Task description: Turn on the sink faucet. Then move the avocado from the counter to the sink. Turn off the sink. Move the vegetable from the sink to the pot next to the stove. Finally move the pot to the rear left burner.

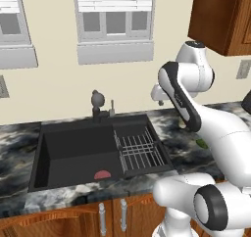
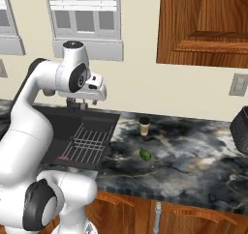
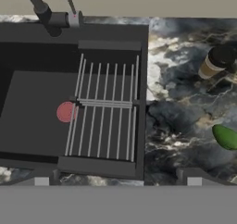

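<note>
You are facing a dark marbled stone counter (image 2: 184, 146) over brown wooden cabinet doors (image 1: 73, 221), under a cream wall with white-framed windows (image 1: 115, 23).

Nearest you, set into the counter, is the black rectangular sink (image 1: 73, 153). A round pinkish-red drain disc (image 3: 67, 112) lies on its floor, and a grey wire rack (image 3: 106, 112) spans its right part. The basin looks dry, with no stream showing under the spout.

To the right of the sink, on the bare stone, lies the small green oval avocado (image 2: 145, 154). It is well apart from the basin's edge, and nothing touches it. In the hand view it sits at the right edge, below the cup.

A little beyond the avocado stands a small brown cup with a dark lid (image 2: 144, 125), upright on the counter.

The white arm's two-finger gripper (image 2: 77, 104) hangs above the sink's back rim, with its jaws spread wide and nothing between them.

At the back edge of the sink rises the dark faucet with a rounded head (image 1: 97, 104), with a thin grey lever (image 1: 112, 107) just beside it on the right.

At the far right, a dark mesh-textured object (image 2: 240, 124) is cut off by the frame; you cannot tell what it is.
</note>
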Controlling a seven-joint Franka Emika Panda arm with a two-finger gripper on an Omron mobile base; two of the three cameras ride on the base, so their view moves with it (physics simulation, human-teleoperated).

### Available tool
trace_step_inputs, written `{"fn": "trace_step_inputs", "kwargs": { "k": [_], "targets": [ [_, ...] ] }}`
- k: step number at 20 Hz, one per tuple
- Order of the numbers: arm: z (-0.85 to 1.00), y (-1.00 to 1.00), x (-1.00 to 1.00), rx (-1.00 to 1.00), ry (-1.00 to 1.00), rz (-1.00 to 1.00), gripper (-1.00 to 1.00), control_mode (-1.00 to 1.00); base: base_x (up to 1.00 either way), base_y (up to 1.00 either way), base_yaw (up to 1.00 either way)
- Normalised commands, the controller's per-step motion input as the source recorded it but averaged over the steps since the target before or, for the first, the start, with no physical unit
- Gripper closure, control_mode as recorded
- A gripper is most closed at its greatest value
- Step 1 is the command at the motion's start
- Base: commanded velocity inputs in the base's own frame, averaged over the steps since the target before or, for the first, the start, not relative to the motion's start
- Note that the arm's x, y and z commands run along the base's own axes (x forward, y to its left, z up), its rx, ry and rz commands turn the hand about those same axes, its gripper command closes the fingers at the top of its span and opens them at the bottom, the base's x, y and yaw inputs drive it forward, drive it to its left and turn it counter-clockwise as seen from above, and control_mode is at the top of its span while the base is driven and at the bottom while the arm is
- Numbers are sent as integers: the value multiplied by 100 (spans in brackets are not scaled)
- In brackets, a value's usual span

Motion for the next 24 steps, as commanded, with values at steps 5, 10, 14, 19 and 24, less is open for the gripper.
{"fn": "trace_step_inputs", "kwargs": {
  "k": [5, 10, 14, 19, 24],
  "targets": [
    [0, 0, 0, 0, 0, 0, -100, 100, 55, 0, 0],
    [-9, 2, 0, 0, -2, 0, -100, -100, 0, 0, 0],
    [-46, 27, -4, 0, -16, 4, -100, -100, 0, 0, 0],
    [-51, 4, -3, 6, -19, 16, -100, -100, 0, 0, 0],
    [-27, 0, 7, 2, -4, 16, -100, -100, 0, 0, 0]
  ]
}}
